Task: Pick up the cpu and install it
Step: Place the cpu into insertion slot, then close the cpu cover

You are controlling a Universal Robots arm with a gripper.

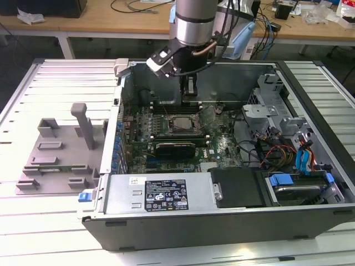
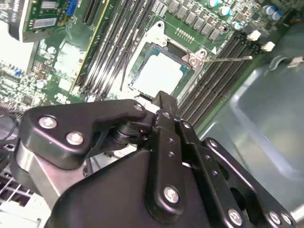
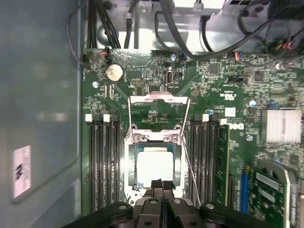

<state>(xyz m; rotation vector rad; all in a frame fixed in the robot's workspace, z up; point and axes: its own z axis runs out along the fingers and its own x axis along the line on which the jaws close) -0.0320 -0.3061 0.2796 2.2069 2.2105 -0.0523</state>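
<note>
While I hang inside the open dark grey metal computer case [image 1: 222,227], my black two-fingered gripper [image 3: 161,183] is closed, its fingertips pressed together with nothing between them. Directly beneath my fingertips lies the cpu [image 3: 154,164], a small flat square chip with a pale silver-grey metal top that glares almost white, edged by a thin darker rim. It sits flat and squarely inside the silver metal socket frame [image 3: 133,137] on the green circuit board [image 3: 213,95]; whether my fingers touch it I cannot tell. Beyond my fingertips the socket's hinged silver load plate [image 3: 159,99] stands raised, and a thin wire lever [image 2: 232,58] juts out beside the socket. Rows of long black memory slots [image 3: 102,161] run along both sides of the chip. Well apart from my hand, outside the case, rests a grey plastic tray with upright posts [image 1: 55,149].
</note>
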